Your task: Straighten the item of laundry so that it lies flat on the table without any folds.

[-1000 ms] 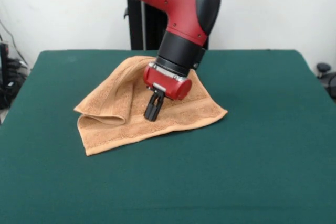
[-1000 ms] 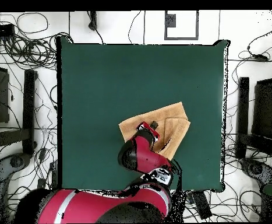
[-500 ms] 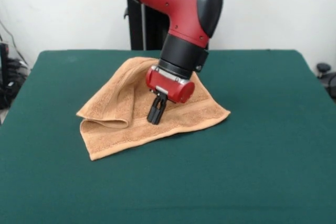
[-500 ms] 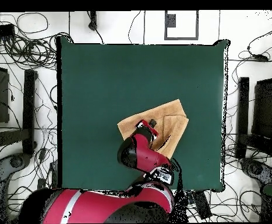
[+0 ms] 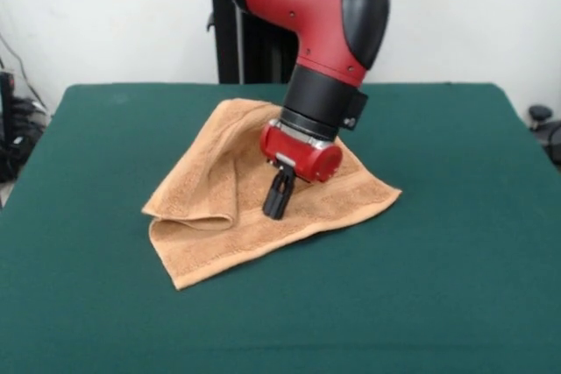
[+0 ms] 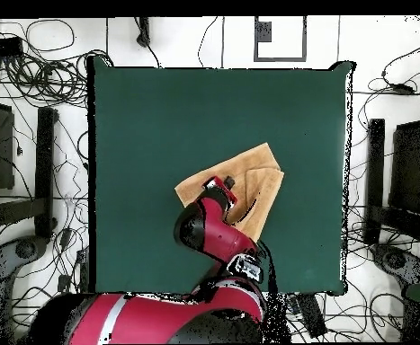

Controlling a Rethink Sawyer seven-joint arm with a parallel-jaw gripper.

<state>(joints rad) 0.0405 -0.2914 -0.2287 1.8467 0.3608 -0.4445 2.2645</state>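
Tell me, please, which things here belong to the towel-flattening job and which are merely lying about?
Job:
- folded orange-tan terry towel
- dark green cloth-topped table
- black gripper on the red arm, down at the towel

Lying about:
- tangled black cables on the floor around the table

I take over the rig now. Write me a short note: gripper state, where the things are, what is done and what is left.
Gripper: fingers together, tips down on the towel; whether it pinches cloth is unclear.
Towel: on the green table, around the middle, arm above it.
Done: nothing finished; one side is doubled over, with a raised fold.
Left: open that fold and spread the towel flat.
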